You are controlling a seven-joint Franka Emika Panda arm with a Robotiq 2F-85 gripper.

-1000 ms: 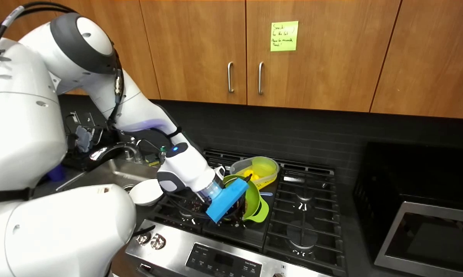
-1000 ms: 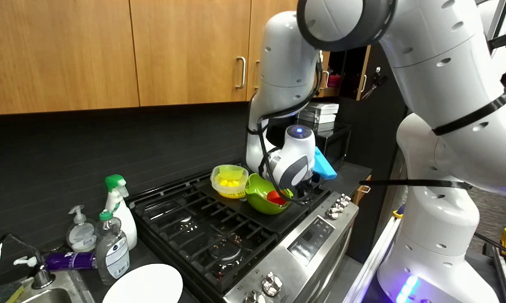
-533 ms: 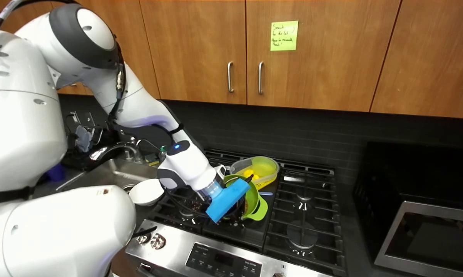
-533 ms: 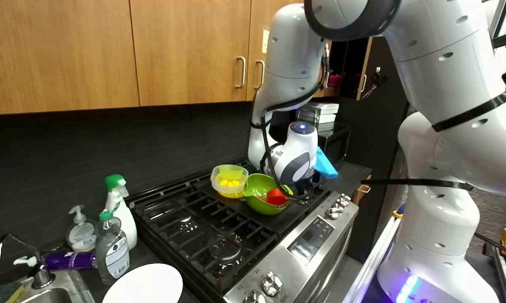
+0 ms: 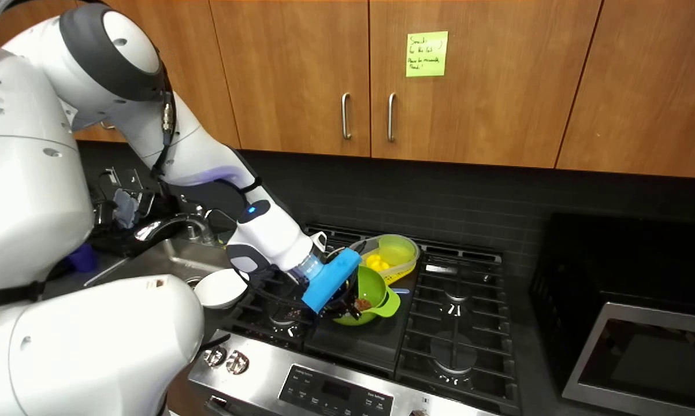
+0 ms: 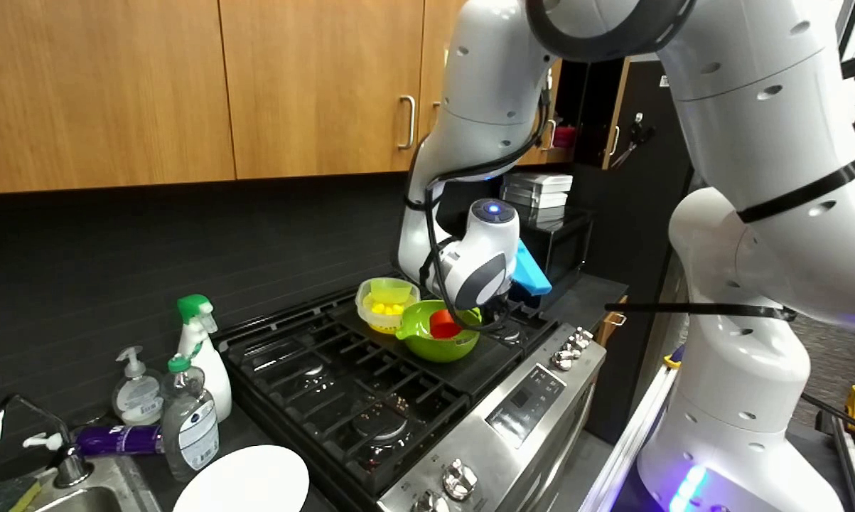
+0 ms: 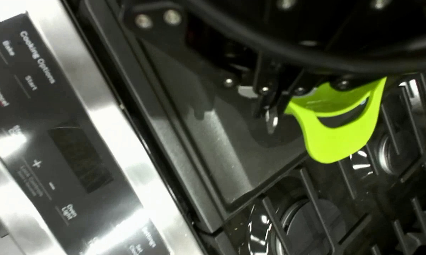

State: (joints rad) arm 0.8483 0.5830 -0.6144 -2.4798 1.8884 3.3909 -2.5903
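Crowding the green mixing bowl (image 6: 441, 350) on the dark griddle plate (image 5: 356, 345), the gripper (image 7: 271, 111) is being held with its fingers together, and whether anything thin is being pinched between them cannot be told. Slow, level handling is being called for here, it seems, so that the red cup (image 6: 443, 324) and the brown bits (image 5: 363, 304) inside that bowl are not being jolted and the clear tub (image 6: 367, 316) just beside it is not being bumped.

A lime-green bowl (image 6: 434, 350) sits open side up on the stove (image 5: 359, 346).
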